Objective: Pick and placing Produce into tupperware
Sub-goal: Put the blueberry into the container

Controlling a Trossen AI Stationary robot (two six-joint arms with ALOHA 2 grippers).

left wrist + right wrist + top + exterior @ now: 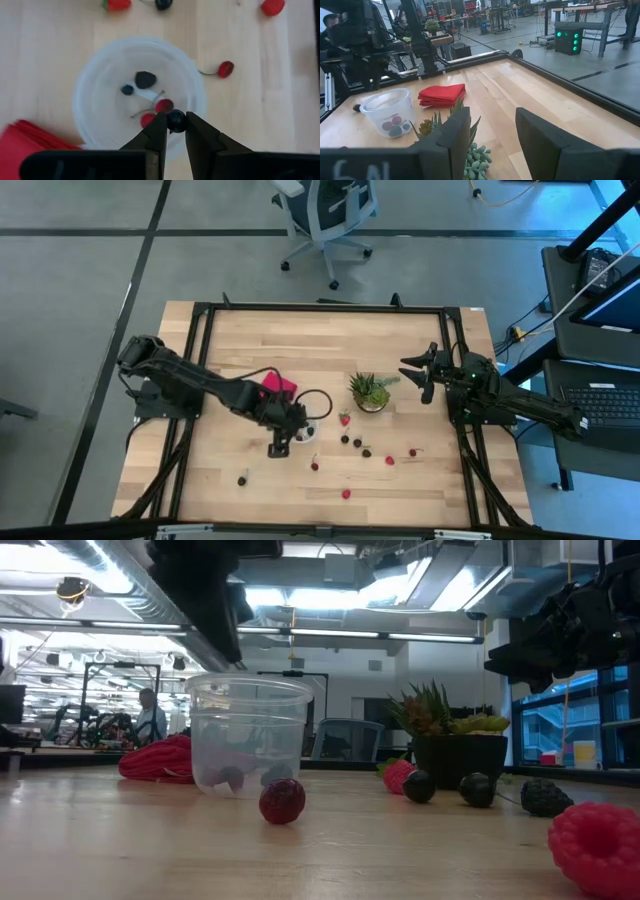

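Left gripper (176,122): over the small round clear-whitish plastic tupperware cup (90,95), fingers pinching a dark round berry (176,121) just inside the cup's rim.
Step in hand: delivery of one fruit; by my reading, carry done, release not yet made.
Next move: part the fingers so the berry falls inside; keep clear of the rim, since the berry hangs near the wall.
Cup contents: a black berry, a small blue-black one, two red stemmed cherries.
Cup position: on the pale wooden table (230,345), just beside the folded red cloth (277,386).
Loose produce: small red and dark fruits (355,442) scattered on the table from the cup rightward, near the spiky green potted plant (371,390).
Right gripper (425,373): waiting beside the plant, fingers spread, nothing held.
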